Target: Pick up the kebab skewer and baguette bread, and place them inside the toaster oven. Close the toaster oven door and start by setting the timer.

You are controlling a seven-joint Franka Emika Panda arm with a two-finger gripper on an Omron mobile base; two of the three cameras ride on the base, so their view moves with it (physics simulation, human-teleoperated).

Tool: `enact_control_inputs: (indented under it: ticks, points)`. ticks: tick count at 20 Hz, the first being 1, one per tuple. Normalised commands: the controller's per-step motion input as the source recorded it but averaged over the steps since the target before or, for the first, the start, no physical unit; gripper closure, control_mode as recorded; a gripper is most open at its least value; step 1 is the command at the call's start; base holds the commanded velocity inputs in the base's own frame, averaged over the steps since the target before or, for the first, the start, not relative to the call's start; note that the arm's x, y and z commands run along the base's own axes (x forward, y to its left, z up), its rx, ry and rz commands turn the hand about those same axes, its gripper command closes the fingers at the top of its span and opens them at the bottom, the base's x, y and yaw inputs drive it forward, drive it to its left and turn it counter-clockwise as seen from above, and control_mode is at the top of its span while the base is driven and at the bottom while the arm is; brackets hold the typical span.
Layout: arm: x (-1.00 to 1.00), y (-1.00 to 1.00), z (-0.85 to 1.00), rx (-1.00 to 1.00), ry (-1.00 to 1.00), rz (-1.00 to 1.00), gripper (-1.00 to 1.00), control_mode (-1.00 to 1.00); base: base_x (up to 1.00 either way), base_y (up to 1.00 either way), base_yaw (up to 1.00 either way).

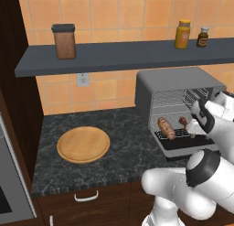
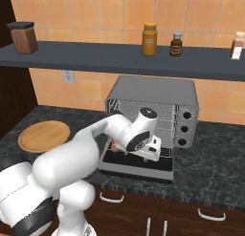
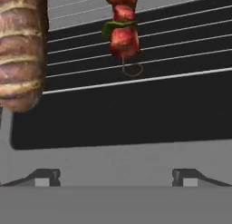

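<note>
On the counter (image 1: 123,129), a round wooden board (image 1: 83,144) lay bare at nine o'clock of the toaster oven (image 1: 176,83). Inside, the baguette bread (image 1: 166,128) rested lengthwise on the wire rack (image 3: 136,78), leaving room for the kebab skewer (image 3: 121,32) just beside it at three o'clock. The claw (image 3: 116,181) hung over the lowered toaster oven door (image 2: 139,163), its tips wide apart and holding nothing, likely so the door could be shut next.

**Oven mouth open, rack partly taken**

The toaster oven (image 1: 176,108) stands open, its door (image 3: 122,121) lowered flat in front. On the rack, the baguette bread (image 3: 20,51) fills the left and the kebab skewer (image 3: 122,32) lies just right of it; bare wires remain between them and further right.
</note>
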Motion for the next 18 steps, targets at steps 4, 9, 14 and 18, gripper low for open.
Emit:
enact_control_inputs:
  ticks: [4, 9, 14, 18]
  points:
    - [-0.2, 0.0, -0.46, -0.07, 0.07, -0.05, -1.0, -1.0, 0.0, 0.0, 0.0]
    - [0.13, 0.26, -0.41, -0.02, 0.0, 0.0, -1.0, -1.0, 0.0, 0.0, 0.0]
    - [0.33, -0.03, -0.06, 0.0, 0.0, -0.03, -1.0, -1.0, 0.0, 0.0, 0.0]
    - [0.33, -0.02, -0.1, -0.03, 0.0, -0.1, -1.0, -1.0, 0.0, 0.0, 0.0]
